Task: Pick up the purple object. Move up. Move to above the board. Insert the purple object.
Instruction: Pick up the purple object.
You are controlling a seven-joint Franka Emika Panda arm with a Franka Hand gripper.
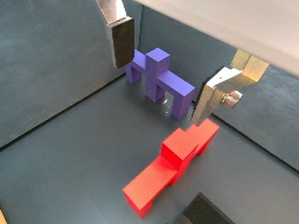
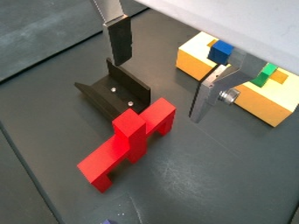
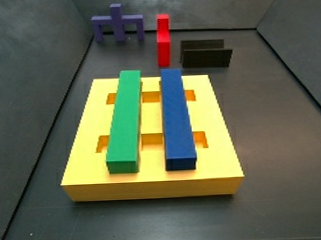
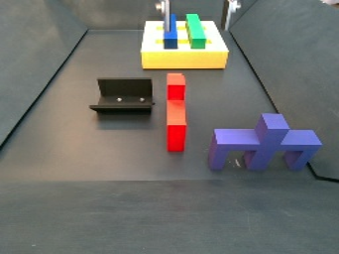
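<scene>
The purple object (image 3: 113, 22) stands on the dark floor (image 3: 43, 117) at the far left end of a side view, upright on its legs with its post on top, well apart from the board (image 3: 91, 165). Just to its right in that view stands the red bar (image 3: 163, 38), and right of that the fixture (image 3: 206, 53); the yellow board fills the near part of the floor, with a green bar (image 3: 124, 119) on the left and a blue bar (image 3: 178, 115) on the right lying side by side along its top. In the other side view the fixture (image 4: 122, 96) is at the left, the red bar (image 4: 175, 110) lies in the middle, the purple object (image 4: 267, 145) stands at the near right, and the board (image 4: 184, 56) is far back with the gripper (image 4: 201, 5) only partly seen above it at the picture's top edge. In a wrist view the gripper (image 1: 165, 72) is spread wide with nothing in its grasp, its silver fingers (image 1: 118, 39) apart and the purple object (image 1: 162, 79) farther off beyond them, while the red bar (image 1: 170, 166) lies on the floor beside that piece. In the other wrist view the open gripper (image 2: 163, 70) hangs over the fixture (image 2: 114, 91) and the red bar (image 2: 128, 140), with the board (image 2: 253, 94) off to one side.
</scene>
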